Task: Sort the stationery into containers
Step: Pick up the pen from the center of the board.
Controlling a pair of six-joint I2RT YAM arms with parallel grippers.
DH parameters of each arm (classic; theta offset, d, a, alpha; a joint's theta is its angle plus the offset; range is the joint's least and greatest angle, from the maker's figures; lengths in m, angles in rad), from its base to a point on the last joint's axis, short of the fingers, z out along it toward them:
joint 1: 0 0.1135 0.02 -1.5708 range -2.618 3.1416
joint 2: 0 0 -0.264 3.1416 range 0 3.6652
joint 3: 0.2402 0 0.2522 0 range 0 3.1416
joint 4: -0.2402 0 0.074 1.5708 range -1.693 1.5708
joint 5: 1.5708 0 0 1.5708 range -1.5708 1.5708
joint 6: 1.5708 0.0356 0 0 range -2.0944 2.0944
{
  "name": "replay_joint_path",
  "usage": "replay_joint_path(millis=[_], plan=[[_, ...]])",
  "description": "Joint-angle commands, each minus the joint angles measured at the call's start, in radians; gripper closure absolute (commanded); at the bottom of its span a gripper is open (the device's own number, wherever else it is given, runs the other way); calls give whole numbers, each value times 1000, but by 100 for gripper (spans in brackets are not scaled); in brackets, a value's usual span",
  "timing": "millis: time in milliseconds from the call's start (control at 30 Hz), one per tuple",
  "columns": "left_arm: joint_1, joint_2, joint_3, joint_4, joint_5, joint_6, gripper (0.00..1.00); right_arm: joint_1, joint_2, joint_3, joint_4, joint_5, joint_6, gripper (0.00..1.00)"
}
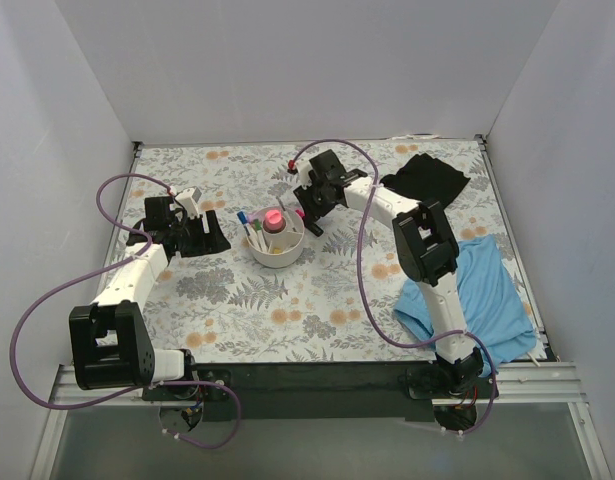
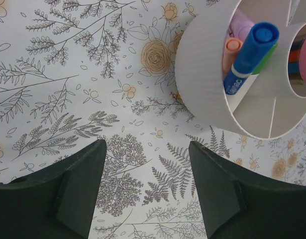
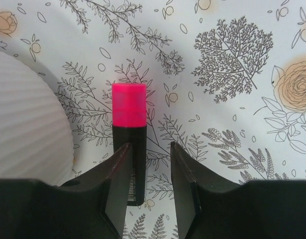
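Left jaws: apart
Right jaws: apart
Pink-and-dark case (image 3: 128,119): base hidden by one jaw
Organiser (image 2: 202,74): cropped by frame edge

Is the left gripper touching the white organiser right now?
Apart. Left wrist view shows bare floral table between the left gripper and the organiser.

A floral-patterned sheet covers the worktop (image 1: 287,300). A blue cloth (image 1: 487,295) lies crumpled at its near right, and a black cloth (image 1: 434,177) at the far right. White walls (image 1: 287,70) enclose it.
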Motion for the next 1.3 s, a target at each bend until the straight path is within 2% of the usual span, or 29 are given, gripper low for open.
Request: replay_joint_path(millis=[0, 333, 700, 967, 1267], plan=[[7, -15, 11, 4, -6, 11, 33, 6, -64, -55, 17, 1, -18, 55], [10, -18, 11, -5, -6, 17, 33, 18, 13, 74, 19, -15, 7, 52], [15, -22, -2, 1, -5, 11, 33, 32, -1, 11, 11, -32, 7, 52], [15, -19, 3, -3, -9, 14, 32, 34, 39, 23, 10, 16, -6, 52], [16, -13, 0, 6, 3, 8, 33, 35, 33, -3, 14, 40, -30, 70]])
